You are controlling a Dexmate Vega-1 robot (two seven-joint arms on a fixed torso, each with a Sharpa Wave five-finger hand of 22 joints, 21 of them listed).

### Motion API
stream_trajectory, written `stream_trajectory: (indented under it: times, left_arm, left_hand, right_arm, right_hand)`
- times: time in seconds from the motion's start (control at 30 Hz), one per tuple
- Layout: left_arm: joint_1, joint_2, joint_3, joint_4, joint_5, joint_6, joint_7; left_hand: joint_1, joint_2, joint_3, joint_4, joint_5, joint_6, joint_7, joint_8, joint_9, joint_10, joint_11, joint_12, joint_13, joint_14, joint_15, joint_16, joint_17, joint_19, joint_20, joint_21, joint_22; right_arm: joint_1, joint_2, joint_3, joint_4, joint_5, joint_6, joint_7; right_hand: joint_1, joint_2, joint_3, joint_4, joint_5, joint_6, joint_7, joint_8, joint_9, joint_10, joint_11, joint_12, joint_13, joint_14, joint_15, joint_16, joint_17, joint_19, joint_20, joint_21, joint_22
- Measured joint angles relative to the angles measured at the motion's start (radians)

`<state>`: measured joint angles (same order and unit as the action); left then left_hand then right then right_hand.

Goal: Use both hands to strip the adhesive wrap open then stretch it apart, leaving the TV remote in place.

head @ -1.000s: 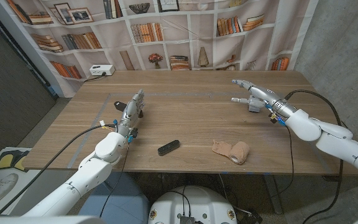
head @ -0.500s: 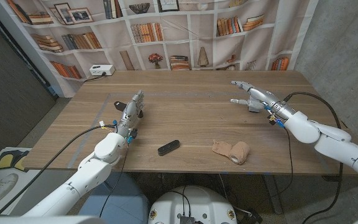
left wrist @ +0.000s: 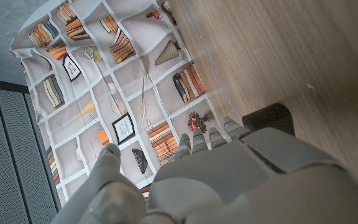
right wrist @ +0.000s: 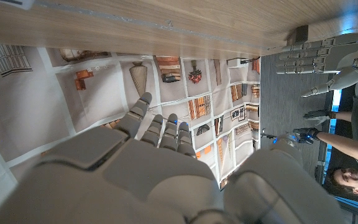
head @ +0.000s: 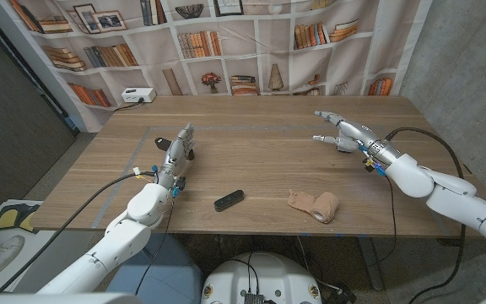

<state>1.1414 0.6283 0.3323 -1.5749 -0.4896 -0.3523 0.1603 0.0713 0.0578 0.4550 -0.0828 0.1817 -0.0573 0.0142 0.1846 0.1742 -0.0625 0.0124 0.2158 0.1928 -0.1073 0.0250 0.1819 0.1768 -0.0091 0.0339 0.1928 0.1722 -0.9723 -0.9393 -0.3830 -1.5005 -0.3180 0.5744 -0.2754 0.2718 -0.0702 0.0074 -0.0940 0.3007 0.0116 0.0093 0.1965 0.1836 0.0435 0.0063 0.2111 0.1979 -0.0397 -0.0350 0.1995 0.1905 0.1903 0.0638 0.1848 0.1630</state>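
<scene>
Nearest the front edge of the wooden table [head: 260, 160] you've got the tan adhesive wrap roll [head: 316, 204], partly unrolled, with the black TV remote [head: 229, 201] lying a bit to its left. Further back, the left hand [head: 177, 150] and right hand [head: 342, 132] both hold nothing, fingers apart, well away from both. Bookshelf-print curtain [head: 226, 42] behind.

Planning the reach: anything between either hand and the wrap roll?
Nothing visible blocks the right hand: bare table lies between it and the tan adhesive wrap. The black TV remote lies roughly on the left hand's line to the wrap.
</scene>
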Motion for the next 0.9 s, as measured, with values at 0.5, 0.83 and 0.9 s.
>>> stream_trajectory:
  times: [0.5, 0.83, 0.9]
  left_arm:
    - [0.025, -0.001, -0.010, -0.015, 0.011, -0.029, 0.008]
    - [0.036, -0.003, -0.016, -0.019, 0.012, -0.044, 0.008]
    - [0.041, -0.004, -0.017, -0.021, 0.012, -0.047, 0.007]
  left_hand:
    - [0.000, 0.000, 0.000, 0.000, 0.000, 0.000, 0.000, 0.000, 0.000, 0.000, 0.000, 0.000, 0.000, 0.000, 0.000, 0.000, 0.000, 0.000, 0.000, 0.000, 0.000]
    - [0.000, 0.000, 0.000, 0.000, 0.000, 0.005, -0.005, 0.000, 0.000, 0.000, 0.000, 0.000, 0.000, 0.000, 0.000, 0.000, 0.000, 0.000, 0.000, 0.000, 0.000]
    - [0.000, 0.000, 0.000, 0.000, 0.000, 0.005, -0.005, 0.000, 0.000, 0.000, 0.000, 0.000, 0.000, 0.000, 0.000, 0.000, 0.000, 0.000, 0.000, 0.000, 0.000]
  right_arm:
    - [-0.089, -0.019, 0.043, -0.058, 0.054, -0.027, 0.002]
    - [-0.152, -0.027, 0.079, -0.098, 0.072, -0.047, -0.018]
    - [-0.162, -0.028, 0.086, -0.104, 0.073, -0.050, -0.022]
  right_hand:
    - [0.009, -0.002, -0.003, -0.005, 0.000, -0.007, -0.004, -0.005, 0.000, -0.014, 0.004, -0.004, 0.000, -0.015, -0.003, -0.004, 0.000, -0.020, 0.011, -0.008, 0.003]
    - [0.018, 0.008, -0.003, -0.005, 0.000, -0.007, -0.004, -0.005, 0.000, -0.027, 0.006, -0.008, 0.000, -0.040, -0.004, -0.008, 0.000, -0.043, 0.013, -0.011, 0.003]
    - [0.018, 0.008, -0.003, -0.005, 0.000, -0.007, -0.004, -0.005, 0.000, -0.027, 0.006, -0.008, 0.000, -0.040, -0.004, -0.008, 0.000, -0.048, 0.018, -0.011, 0.003]
